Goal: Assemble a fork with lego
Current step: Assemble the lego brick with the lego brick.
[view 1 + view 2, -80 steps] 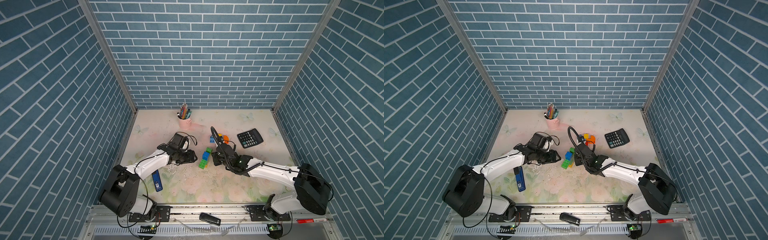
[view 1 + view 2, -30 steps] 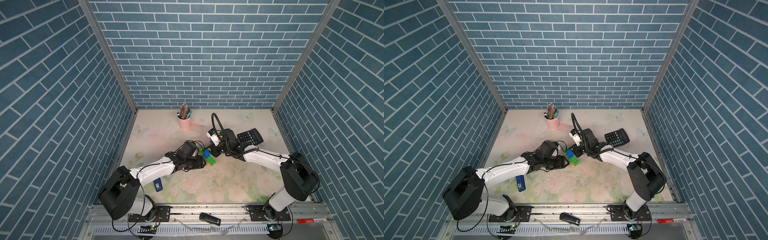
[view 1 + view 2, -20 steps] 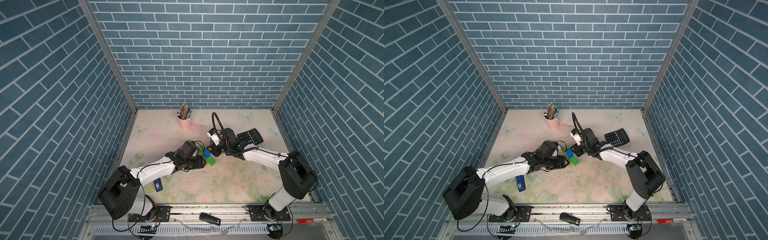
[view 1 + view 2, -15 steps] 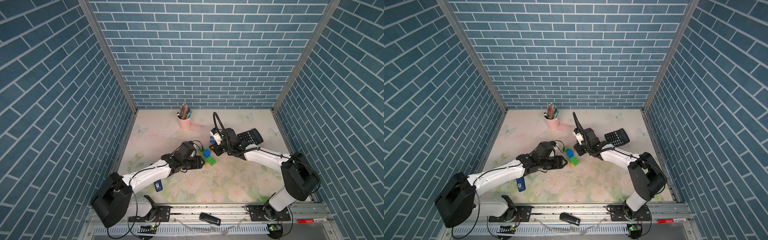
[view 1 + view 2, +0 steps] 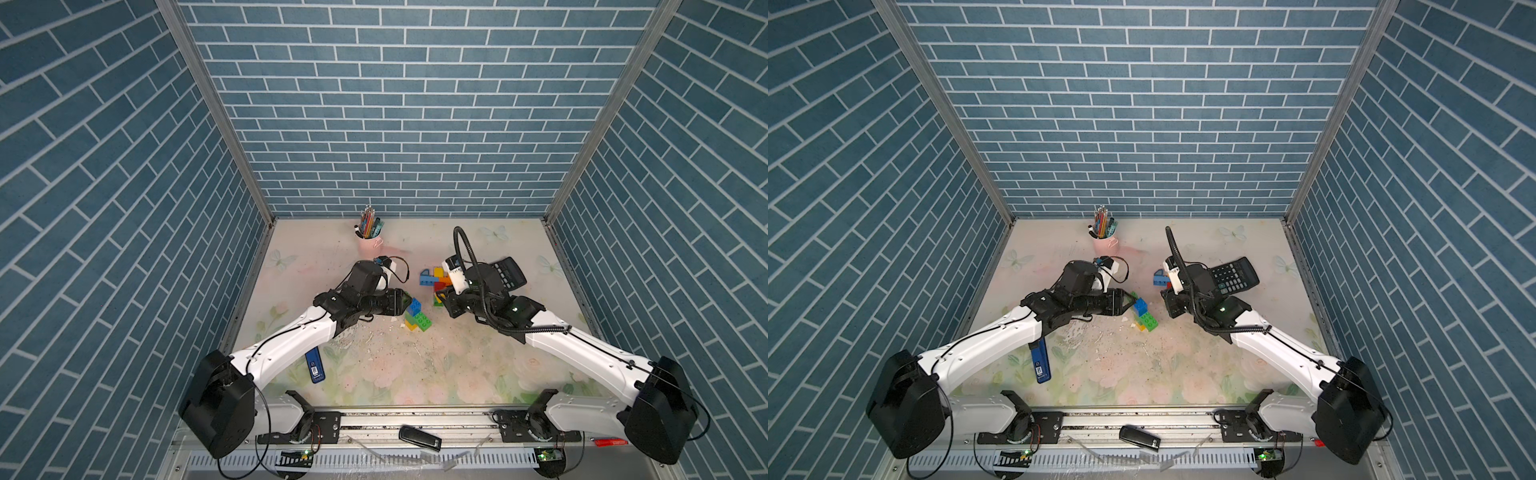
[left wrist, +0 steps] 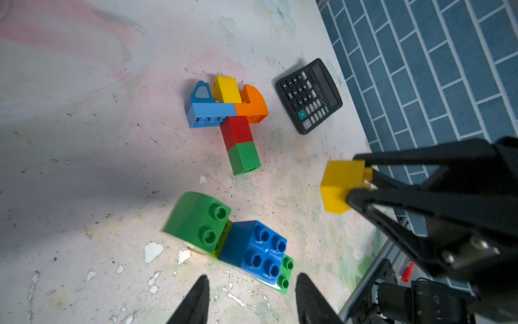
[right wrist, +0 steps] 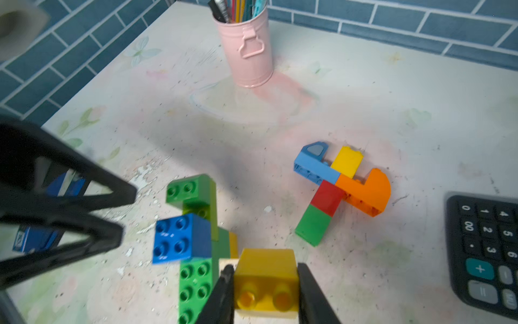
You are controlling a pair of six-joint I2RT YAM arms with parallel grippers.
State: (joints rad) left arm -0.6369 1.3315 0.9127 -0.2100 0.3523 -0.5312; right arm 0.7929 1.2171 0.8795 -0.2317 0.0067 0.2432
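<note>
The right gripper is clamped on a yellow brick, one finger on each side, studs facing the wrist camera; it holds the brick above the table, just beside the green-and-blue cluster. That cluster lies on the table between the two arms: a blue square brick sits on a green oblong brick, with a rounded green brick at one end and a bit of yellow showing underneath. The left gripper points at the cluster with its jaws partly apart and nothing between them; its tips are well above the blue brick. Farther back lies the joined lego piece, flat on the table: light blue, yellow and orange bricks across one end, red and green bricks in a line as a stem. A black calculator lies just beside it, a pink cup of pens stands near the back wall, and a blue stick lies under the left arm
</note>
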